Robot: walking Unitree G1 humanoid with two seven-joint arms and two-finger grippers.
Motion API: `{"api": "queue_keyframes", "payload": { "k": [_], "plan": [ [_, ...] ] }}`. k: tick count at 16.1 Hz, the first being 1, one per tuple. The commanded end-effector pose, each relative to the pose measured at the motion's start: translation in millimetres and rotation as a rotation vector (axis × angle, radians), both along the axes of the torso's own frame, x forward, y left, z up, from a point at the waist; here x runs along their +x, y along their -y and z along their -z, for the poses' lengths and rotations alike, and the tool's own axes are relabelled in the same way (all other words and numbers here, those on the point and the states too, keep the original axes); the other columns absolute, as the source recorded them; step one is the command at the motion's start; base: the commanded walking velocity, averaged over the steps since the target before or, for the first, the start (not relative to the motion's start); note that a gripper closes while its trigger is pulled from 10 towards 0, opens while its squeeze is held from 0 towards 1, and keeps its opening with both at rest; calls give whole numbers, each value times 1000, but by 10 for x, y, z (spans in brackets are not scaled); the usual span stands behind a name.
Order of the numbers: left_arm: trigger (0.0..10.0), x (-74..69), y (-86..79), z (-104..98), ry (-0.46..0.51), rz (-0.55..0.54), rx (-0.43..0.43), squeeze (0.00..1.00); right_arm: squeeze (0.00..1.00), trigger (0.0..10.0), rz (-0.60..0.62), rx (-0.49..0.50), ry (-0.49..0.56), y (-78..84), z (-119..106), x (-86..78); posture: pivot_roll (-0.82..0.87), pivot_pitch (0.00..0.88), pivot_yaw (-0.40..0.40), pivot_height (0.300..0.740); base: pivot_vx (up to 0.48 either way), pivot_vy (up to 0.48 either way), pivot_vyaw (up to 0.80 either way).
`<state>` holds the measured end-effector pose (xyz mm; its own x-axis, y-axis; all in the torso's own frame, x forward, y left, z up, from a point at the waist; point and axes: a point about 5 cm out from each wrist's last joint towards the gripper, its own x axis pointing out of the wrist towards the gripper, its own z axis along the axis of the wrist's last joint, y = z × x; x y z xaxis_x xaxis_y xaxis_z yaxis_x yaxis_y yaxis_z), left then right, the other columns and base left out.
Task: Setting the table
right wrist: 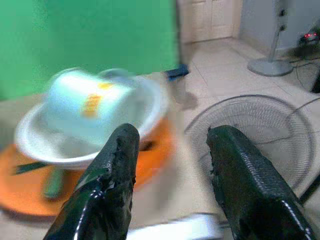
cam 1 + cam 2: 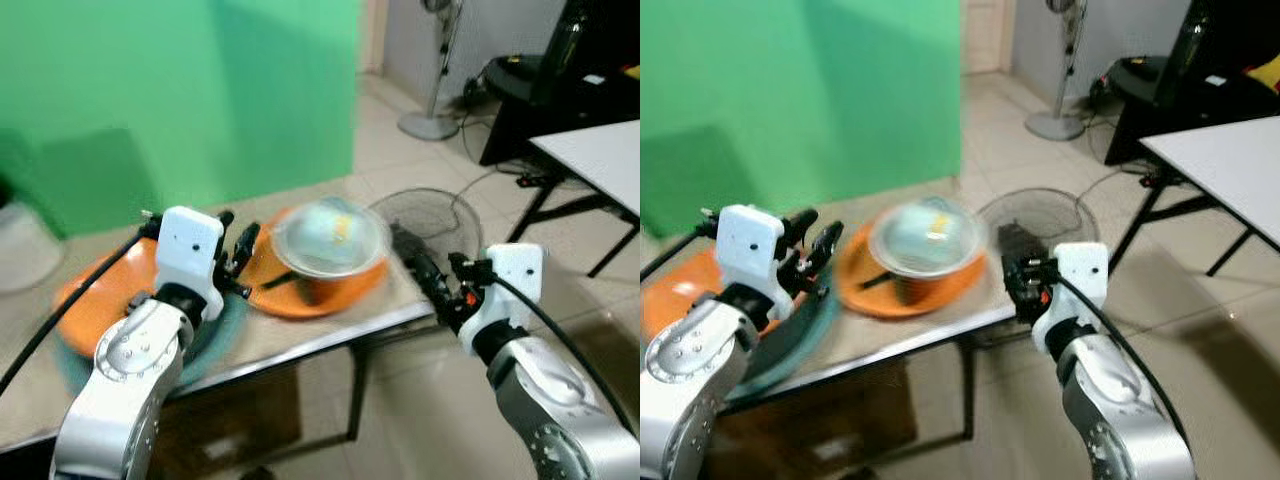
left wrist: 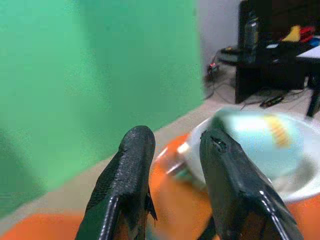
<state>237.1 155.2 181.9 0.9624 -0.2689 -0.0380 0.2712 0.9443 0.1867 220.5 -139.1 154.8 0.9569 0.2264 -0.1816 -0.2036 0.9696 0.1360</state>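
A white bowl (image 2: pixel 330 245) holding a pale blue cup (image 2: pixel 335 225) on its side rests on an orange plate (image 2: pixel 310 295) near the table's right end. Dark green utensils (image 1: pixel 50 182) lie on that plate beside the bowl. A second orange plate (image 2: pixel 100 290) sits on a teal plate (image 2: pixel 225 330) at the left. My left gripper (image 2: pixel 238 250) hovers between the two plates, open and holding nothing, with its fingers (image 3: pixel 135 165) pointed towards the bowl. My right gripper (image 2: pixel 410 255) is at the table's right edge, just right of the bowl, open and holding nothing too.
The table's front edge (image 2: pixel 330 340) runs below the plates. A fan guard (image 2: pixel 430 215) lies on the tiled floor behind the right gripper. A standing fan (image 2: pixel 430 110), a white table (image 2: pixel 600 160) and dark furniture stand at the right. A green screen (image 2: pixel 180 100) backs the table.
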Motion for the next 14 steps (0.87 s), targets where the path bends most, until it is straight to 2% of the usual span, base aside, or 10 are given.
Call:
{"api": "queue_keyframes", "payload": {
  "k": [1, 12, 14],
  "plan": [
    [10000, 3, -20, -14, 2, -7, 0, 0, 0, 10000, -21, 1, 19, -29, -41, 7, 147, 0, 10, 740, 0, 401, 0],
    [10000, 5, -23, -14, 7, -31, -6, 0, 0, 10000, -70, -9, 49, -26, -113, 99, 154, 0, -5, 740, 0, 403, 0],
    [10000, 7, -17, -15, 10, -32, -1, 0, 0, 10000, -104, -17, 57, -38, -153, 135, 152, 0, -6, 740, 0, 178, 0]
  ]
}}
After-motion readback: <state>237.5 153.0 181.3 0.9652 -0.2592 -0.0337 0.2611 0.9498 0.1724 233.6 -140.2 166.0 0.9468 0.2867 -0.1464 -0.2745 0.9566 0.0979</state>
